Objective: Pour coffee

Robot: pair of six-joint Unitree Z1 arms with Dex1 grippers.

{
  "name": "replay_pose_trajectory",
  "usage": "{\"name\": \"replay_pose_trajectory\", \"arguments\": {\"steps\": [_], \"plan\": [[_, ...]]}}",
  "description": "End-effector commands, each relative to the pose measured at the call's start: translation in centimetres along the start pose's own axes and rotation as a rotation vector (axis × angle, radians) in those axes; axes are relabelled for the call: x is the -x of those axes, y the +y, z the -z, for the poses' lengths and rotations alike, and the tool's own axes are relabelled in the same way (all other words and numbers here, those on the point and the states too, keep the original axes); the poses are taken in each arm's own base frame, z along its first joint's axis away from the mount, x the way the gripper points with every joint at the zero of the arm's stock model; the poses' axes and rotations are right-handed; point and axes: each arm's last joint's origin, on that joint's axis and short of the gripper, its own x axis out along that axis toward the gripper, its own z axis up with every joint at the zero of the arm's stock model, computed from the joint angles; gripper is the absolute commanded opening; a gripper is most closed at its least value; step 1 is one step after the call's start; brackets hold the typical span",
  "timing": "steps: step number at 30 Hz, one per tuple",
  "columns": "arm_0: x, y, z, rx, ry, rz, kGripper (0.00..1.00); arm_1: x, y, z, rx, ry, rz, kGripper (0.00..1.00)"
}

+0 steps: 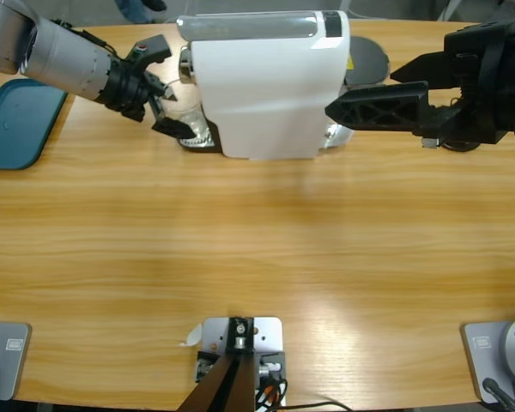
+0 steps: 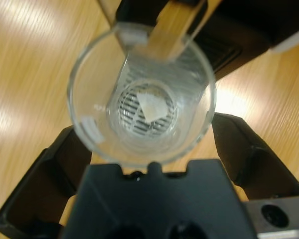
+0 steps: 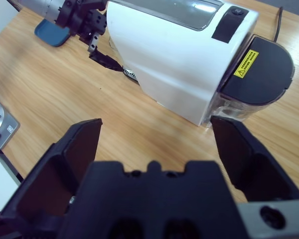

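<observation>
A clear glass (image 2: pixel 97 134) stands on the slotted drip grate (image 2: pixel 214 50) of a white coffee machine (image 1: pixel 266 86), under its spout (image 2: pixel 169 30). The glass (image 1: pixel 191 123) looks dry and no coffee is in view. My left gripper (image 1: pixel 173 116) is open, with one black jaw on each side of the glass; in the left wrist view the left gripper (image 2: pixel 147 127) looks down into it. My right gripper (image 1: pixel 360 90) is open and holds nothing, hanging just right of the machine (image 3: pixel 174 55). In its own wrist view the right gripper (image 3: pixel 154 123) faces the machine's side.
A clear water tank (image 3: pixel 259 69) with a yellow label on its black lid sits at the machine's back end. A teal tray (image 1: pixel 17 120) lies at the table's left edge. Bare wooden tabletop (image 1: pixel 257 249) stretches in front of the machine.
</observation>
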Motion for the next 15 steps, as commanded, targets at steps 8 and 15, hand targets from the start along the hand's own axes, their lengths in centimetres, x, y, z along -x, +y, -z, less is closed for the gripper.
{"name": "replay_pose_trajectory", "arguments": {"steps": [8, 15], "plan": [[9.3, -2.8, 4.0, 0.216, -0.04, -0.121, 0.987, -0.1, -0.5, -6.2, 0.146, 0.118, 0.077, 0.855], [13.8, -7.0, 8.1, 0.379, 0.0, -0.219, 0.98, -3.2, -4.0, -11.0, 0.087, 0.158, 0.098, 0.0]]}}
